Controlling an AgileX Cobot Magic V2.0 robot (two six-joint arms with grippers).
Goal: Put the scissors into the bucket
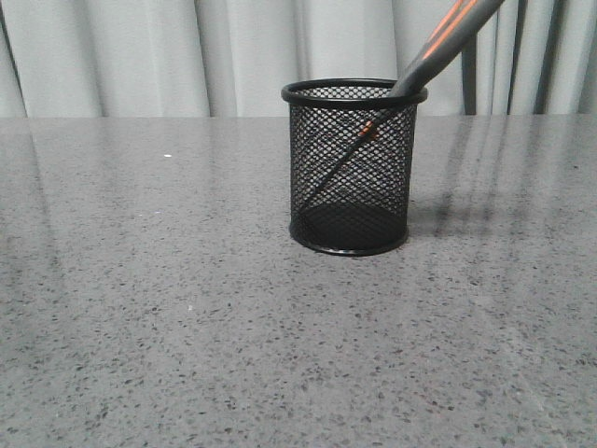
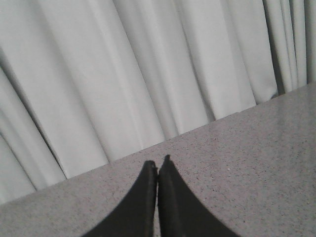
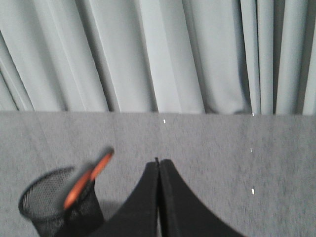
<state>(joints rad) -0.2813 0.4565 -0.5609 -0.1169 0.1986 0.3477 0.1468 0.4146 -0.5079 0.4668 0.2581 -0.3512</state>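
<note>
Two jaws sets clenched empty, scissors (image 1: 438, 47) leaning inside bucket (image 1: 350, 168), near right gripper (image 3: 158, 162), apart.

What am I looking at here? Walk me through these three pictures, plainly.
It is a two-armed robot at a grey table. The front view looks forward over the table: a black mesh bucket stands there, with the scissors leaning inside, handles poking above the rim. The other two pictures come from cameras on each wrist. The dark wedges at the bottom are the left gripper and the right gripper, both closed and holding nothing. The right wrist view also catches the bucket and the orange-lined handles, slightly blurred.
</note>
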